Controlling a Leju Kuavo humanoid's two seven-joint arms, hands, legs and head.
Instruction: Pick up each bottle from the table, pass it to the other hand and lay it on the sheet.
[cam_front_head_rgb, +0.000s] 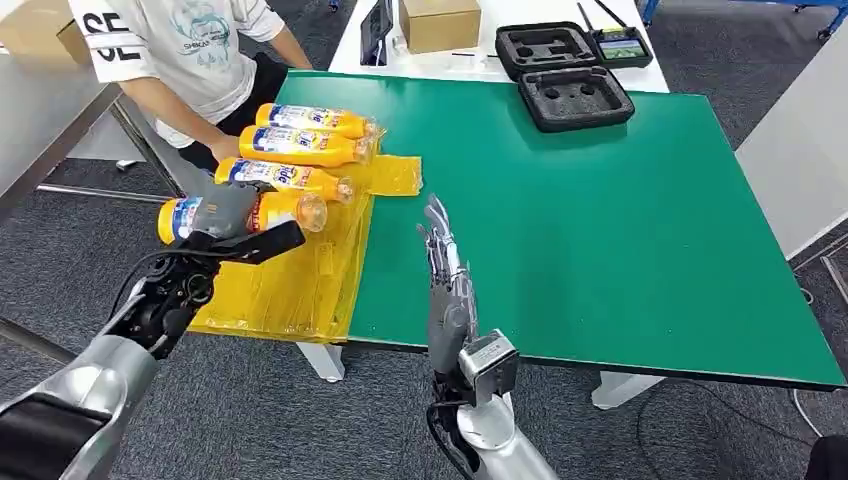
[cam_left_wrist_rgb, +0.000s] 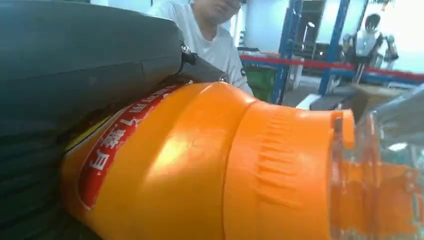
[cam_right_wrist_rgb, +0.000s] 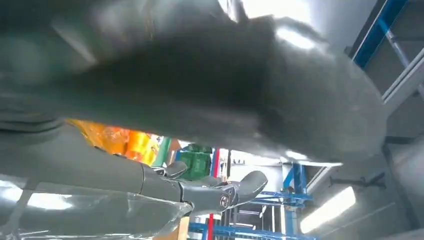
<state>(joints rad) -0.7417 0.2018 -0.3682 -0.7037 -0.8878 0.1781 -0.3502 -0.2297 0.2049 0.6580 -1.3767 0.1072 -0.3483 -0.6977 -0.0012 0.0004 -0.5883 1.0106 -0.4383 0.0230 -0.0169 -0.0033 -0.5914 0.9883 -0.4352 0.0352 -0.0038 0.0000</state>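
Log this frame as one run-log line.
left robot hand: holds orange bottle over yellow sheet | right robot hand: open | three bottles on sheet

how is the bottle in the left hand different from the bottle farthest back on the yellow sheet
The held bottle is gripped by the left hand, with grey fingers across its label; the farthest bottle lies free on the yellow sheet. The held bottle is the nearest one, while the farthest lies beside the person's arm. Both are orange, lying sideways, caps pointing right.
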